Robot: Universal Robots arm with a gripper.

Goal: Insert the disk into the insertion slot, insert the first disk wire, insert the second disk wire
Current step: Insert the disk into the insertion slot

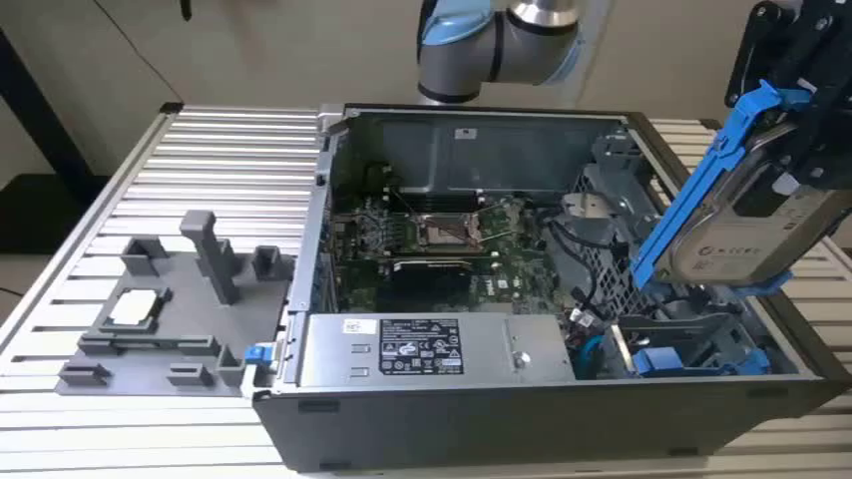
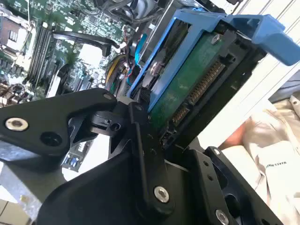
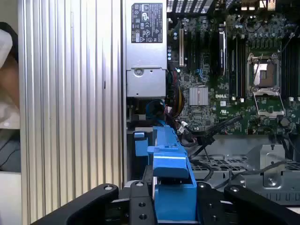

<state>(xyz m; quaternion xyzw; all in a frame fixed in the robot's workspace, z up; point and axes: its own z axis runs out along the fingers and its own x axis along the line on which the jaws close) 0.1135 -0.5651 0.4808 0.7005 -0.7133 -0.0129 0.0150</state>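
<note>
Bench point(image 1: 200, 140): slatted metal, carries the open computer case point(image 1: 533, 424), with a grey fixture point(image 1: 174, 299) right beside it on the exterior view's left. Inside the case are the green motherboard point(image 1: 440, 249) and, along the near wall, the grey power supply point(image 1: 426, 349).

The insertion slot point(image 1: 679, 339) is in the dark drive cage at the case corner on the exterior view's right, and nothing sits in it yet. The disk point(image 1: 745, 235) in its blue carrier hangs tilted in the air above that cage, low end nearest the slot but not in it. The gripper point(image 3: 174, 201) is pinched on the carrier's edges.

Step in hand, as I judge it: seat the disk. Doing it well likely means levelling the tilt to match the bay and squaring the carrier rails to the cage walls before any push, since the bay looks barely wider than the carrier.

Edges and room: the case rim point(image 1: 785, 329) is just beside the cage, so that side is tight. Black cables point(image 3: 211, 131) lie near the cage mouth and could snag. There is open air above.
</note>
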